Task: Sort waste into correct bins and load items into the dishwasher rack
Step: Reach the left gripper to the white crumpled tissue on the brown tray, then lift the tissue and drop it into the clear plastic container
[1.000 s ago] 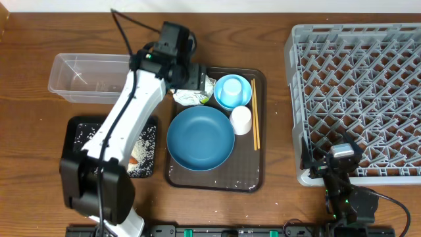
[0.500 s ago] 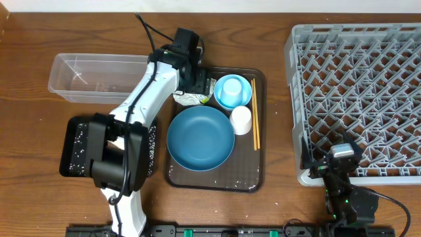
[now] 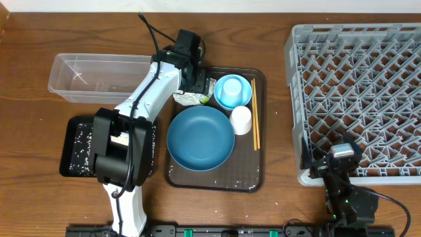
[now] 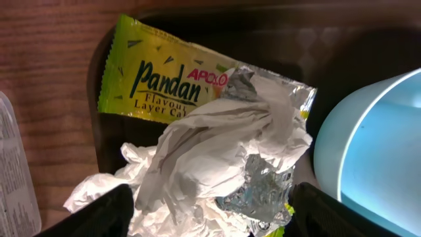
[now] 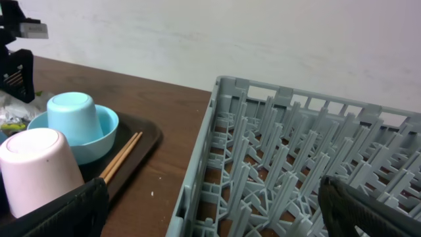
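Note:
My left gripper (image 3: 198,82) is open and low over the crumpled white tissue (image 4: 217,151) and the yellow-green wrapper (image 4: 164,79) at the brown tray's back left corner; its jaws (image 4: 210,217) stand either side of the tissue. On the tray are the dark-blue dish (image 3: 200,138), the light-blue cup (image 3: 229,87) upside down in the light-blue bowl (image 3: 246,97), the white cup (image 3: 241,120) and the chopsticks (image 3: 254,115). The black tray (image 3: 75,148) holds rice (image 3: 82,141); the carrot is hidden. My right gripper (image 3: 335,161) is open and empty at the grey rack's (image 3: 358,99) front left corner.
The clear tub (image 3: 92,79) lies at the back left, beside my left arm. The brown serving tray (image 3: 210,179) sits mid-table between the black tray and the rack. The right wrist view shows the rack (image 5: 296,151), chopsticks (image 5: 118,161) and cups.
My left gripper has come down over the tissue and wrapper. The right arm has not moved.

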Action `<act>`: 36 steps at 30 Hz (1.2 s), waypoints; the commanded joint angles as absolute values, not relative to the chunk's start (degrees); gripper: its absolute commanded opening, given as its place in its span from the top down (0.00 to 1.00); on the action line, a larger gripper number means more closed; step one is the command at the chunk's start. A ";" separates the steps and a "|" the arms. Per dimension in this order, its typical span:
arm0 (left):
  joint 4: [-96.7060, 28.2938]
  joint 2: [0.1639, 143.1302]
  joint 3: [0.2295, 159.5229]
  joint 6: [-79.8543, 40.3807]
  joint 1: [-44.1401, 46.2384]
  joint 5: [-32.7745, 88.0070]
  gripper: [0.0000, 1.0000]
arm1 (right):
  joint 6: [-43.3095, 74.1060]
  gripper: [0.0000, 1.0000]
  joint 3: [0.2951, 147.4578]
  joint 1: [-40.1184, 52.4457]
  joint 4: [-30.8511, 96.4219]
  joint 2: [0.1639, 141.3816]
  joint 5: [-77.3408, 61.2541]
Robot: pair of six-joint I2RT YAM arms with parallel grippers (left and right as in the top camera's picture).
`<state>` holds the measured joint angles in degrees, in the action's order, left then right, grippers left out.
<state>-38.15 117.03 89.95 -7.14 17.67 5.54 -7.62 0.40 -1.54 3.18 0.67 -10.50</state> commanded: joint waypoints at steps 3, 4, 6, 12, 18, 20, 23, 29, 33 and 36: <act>-38.11 118.08 90.15 -6.57 17.43 4.47 0.41 | -7.97 0.01 0.34 -2.24 3.40 0.32 -10.37; -38.11 118.26 90.08 -7.11 17.43 4.47 0.45 | -7.99 0.01 0.34 -2.24 3.42 0.32 -10.37; -38.33 118.72 90.06 -7.57 17.43 4.47 0.46 | -7.99 0.01 0.34 -2.24 3.40 0.32 -10.37; -38.70 120.64 90.06 -7.55 17.43 4.47 0.38 | -7.99 0.01 0.34 -2.24 3.42 0.32 -10.37; -38.63 120.55 90.08 -7.57 17.43 5.34 0.53 | -7.99 0.01 0.34 -2.24 3.42 0.32 -10.37; -38.72 120.33 90.08 -7.57 17.43 5.34 0.66 | -7.99 0.01 0.34 -2.24 3.42 0.32 -10.37; -38.83 119.02 90.11 -8.23 17.43 5.37 0.70 | -7.99 0.01 0.32 -2.24 3.42 0.32 -10.37; -39.48 113.30 90.13 -8.97 17.43 5.56 0.85 | -7.99 0.01 0.34 -2.24 3.42 0.32 -10.37; -40.73 109.82 90.13 -10.37 17.43 5.56 0.94 | -7.99 0.01 0.32 -2.24 3.42 0.32 -10.37; -41.78 107.74 90.13 -10.41 17.43 6.87 0.94 | -7.99 0.01 0.34 -2.24 3.42 0.32 -10.37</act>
